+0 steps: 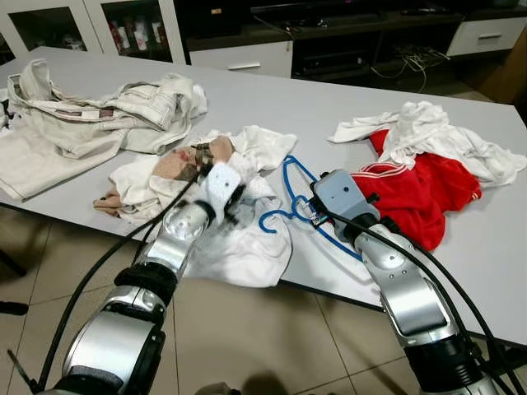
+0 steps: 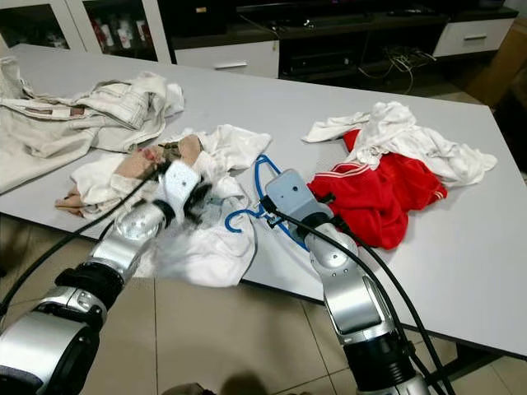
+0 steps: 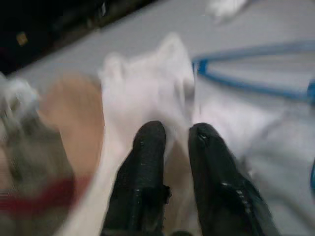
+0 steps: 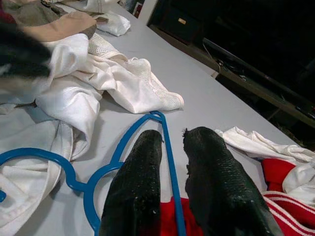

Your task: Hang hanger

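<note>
Blue plastic hanger [image 1: 306, 206] flat on the grey counter [image 1: 272, 99], hook end resting on the white garment [image 1: 239, 239] near the front edge, triangle body stretching back toward the red-and-white clothing pile [image 1: 420, 177]. Not yet lifted, not yet hung; task judged barely begun.

Right claw [image 4: 170, 140] right over the hanger, two black fingers [image 4: 133, 182] set slightly apart, one blue bar passing between them in the right wrist view. Fingers not pressed onto the bar, so open rather than gripping; looks like the last stage of an approach before a pinch.

Left claw [image 3: 171, 135] lowered onto the white garment beside the hanger's hook, fingers nearly together with a narrow gap, pale cloth showing in that gap. Left wrist view blurred, so cannot tell whether cloth is actually pinched or merely touched.

Beige trousers [image 1: 90, 115] heaped at the far left of the counter, a tan and patterned garment [image 1: 185, 164] lying just behind the left claw. No rail, rod or hook for hanging anywhere in the head views: only the counter, dark cabinets [image 1: 346, 33] behind, tiled floor [image 1: 247, 337] below.

Left to do, as a judgement: close on the hanger bar, lift it free of the cloth, find a place to hang it, carry it there, set the hook over.
</note>
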Motion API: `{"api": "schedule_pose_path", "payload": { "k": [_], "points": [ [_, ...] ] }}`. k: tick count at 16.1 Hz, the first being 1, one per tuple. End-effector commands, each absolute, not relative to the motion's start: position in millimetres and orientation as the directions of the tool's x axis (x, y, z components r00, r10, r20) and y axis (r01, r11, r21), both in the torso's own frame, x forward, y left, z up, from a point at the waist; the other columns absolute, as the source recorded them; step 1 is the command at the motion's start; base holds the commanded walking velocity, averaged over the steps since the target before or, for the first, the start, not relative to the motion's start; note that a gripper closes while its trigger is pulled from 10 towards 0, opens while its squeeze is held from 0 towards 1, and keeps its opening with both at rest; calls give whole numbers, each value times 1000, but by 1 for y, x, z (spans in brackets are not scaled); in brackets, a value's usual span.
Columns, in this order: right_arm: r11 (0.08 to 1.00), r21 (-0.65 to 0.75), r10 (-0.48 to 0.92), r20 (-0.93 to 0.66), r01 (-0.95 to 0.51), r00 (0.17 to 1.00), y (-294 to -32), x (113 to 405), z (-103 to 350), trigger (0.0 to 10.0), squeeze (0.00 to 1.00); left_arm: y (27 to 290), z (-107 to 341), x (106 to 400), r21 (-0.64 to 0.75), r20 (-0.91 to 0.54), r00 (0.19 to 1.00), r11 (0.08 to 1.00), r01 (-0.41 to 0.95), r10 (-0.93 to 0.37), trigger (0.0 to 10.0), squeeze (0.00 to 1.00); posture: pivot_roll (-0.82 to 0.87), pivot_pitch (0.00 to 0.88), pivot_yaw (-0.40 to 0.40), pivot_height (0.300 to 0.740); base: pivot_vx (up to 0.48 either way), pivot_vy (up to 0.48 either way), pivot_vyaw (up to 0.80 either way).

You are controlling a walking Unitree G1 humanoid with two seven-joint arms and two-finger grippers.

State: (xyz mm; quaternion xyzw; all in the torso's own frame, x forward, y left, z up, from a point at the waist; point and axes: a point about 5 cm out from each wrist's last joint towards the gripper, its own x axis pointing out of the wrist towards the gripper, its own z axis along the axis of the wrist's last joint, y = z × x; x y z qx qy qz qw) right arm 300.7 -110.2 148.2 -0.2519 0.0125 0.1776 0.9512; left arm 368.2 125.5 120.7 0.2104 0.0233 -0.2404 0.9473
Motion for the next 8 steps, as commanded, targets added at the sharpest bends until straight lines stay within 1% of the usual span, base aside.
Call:
{"api": "schedule_pose_path", "payload": {
  "k": [1, 3, 5, 6, 7, 8],
  "points": [
    [810, -471, 345, -98, -348, 934, -109, 299, 150, 10000, 0, 122, 139, 370, 390, -45, 879, 802, 452, -474, 0, 0, -2, 0, 40, 723, 0, 0, 0],
    [809, -473, 345, -100, -350, 933, -109, 300, 149, 10000, 0, 115, 146, 367, 409, 2, 859, 784, 467, -512, 0, 0, 2, 0, 39, 723, 0, 0, 0],
    [807, -475, 347, -101, -351, 933, -108, 300, 149, 10000, 0, 112, 142, 365, 433, -14, 851, 764, 478, -524, 0, 0, 3, 0, 39, 723, 0, 0, 0],
    [806, -475, 348, -100, -352, 932, -108, 300, 149, 10000, 0, 113, 138, 364, 448, -30, 864, 766, 462, -503, 0, 0, 2, 0, 40, 723, 0, 0, 0],
    [805, -476, 350, -100, -354, 931, -107, 300, 149, 10000, 0, 118, 132, 364, 462, -38, 891, 782, 418, -453, 5608, 0, 1, 0, 40, 723, 0, 0, 0],
    [804, -477, 351, -101, -355, 931, -107, 299, 149, 10000, 0, 122, 131, 363, 450, -24, 905, 803, 390, -425, 10000, 1000, 0, 0, 39, 723, 0, 0, 0]
  ]
}}
